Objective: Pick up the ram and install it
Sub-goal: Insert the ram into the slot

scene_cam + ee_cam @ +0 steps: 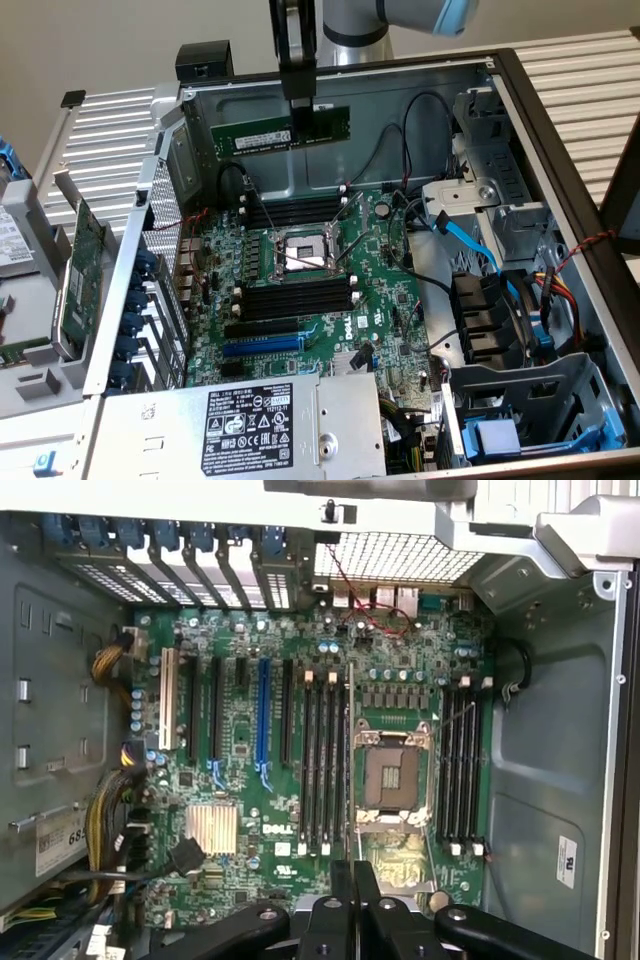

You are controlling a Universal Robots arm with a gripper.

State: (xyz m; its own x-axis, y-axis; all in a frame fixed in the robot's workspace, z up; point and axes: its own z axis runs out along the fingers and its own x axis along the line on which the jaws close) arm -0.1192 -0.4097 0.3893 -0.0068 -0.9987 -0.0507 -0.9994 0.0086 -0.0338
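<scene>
The ram (250, 138) is a long green stick with a white label. It hangs level in the air above the far side of the open computer case, and my gripper (300, 125) is shut on it near its middle. In the wrist view the ram (350, 780) appears edge-on as a thin strip running out from my gripper (352, 880). It lies over the motherboard between the socket (392, 775) and one bank of black memory slots (320, 770). The exterior view has two slot banks (295, 210) (295, 297), both with nothing in them, on either side of the socket (300, 252).
A grey power supply (250, 420) with a black label fills the case's near side. A blue cable (465, 240) and drive bays (510, 330) sit on the exterior view's right. A green expansion card (85, 270) stands outside the case wall on the left.
</scene>
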